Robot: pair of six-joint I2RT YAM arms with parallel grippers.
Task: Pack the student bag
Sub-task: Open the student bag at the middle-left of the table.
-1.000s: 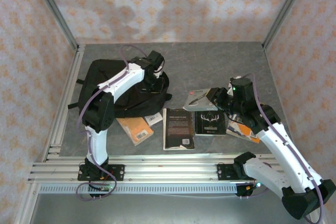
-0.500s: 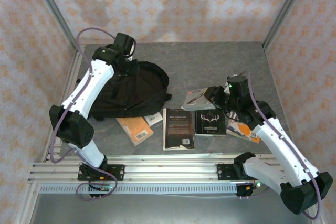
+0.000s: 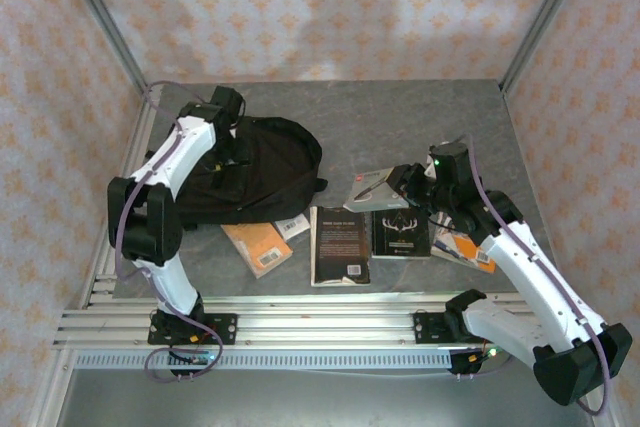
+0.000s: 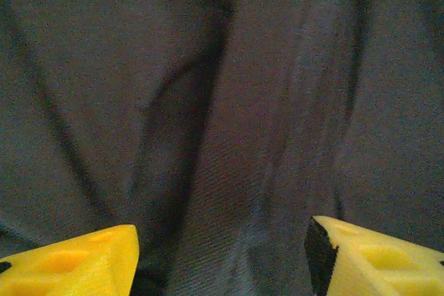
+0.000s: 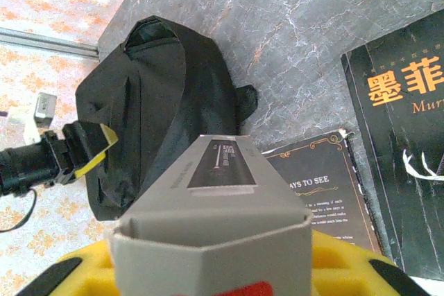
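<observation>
Student bag (image 3: pixel 265 162) flat on table (image 3: pixel 400 117), left fingers (image 4: pixel 69 265) apart over it, right fingers (image 5: pixel 336 261) tight around grey box (image 5: pixel 215 220).

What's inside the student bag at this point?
Cannot tell. The student bag shows only its black outer fabric, and the dark gap at its end reveals no contents. The open left pincer is above the folds.

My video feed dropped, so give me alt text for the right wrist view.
The right gripper holds a grey cardboard box between its yellow fingers, close to the camera. Beyond it the large black fabric backpack lies on the grey marbled table, the left gripper at its left edge; two black-covered books lie at right.
</observation>
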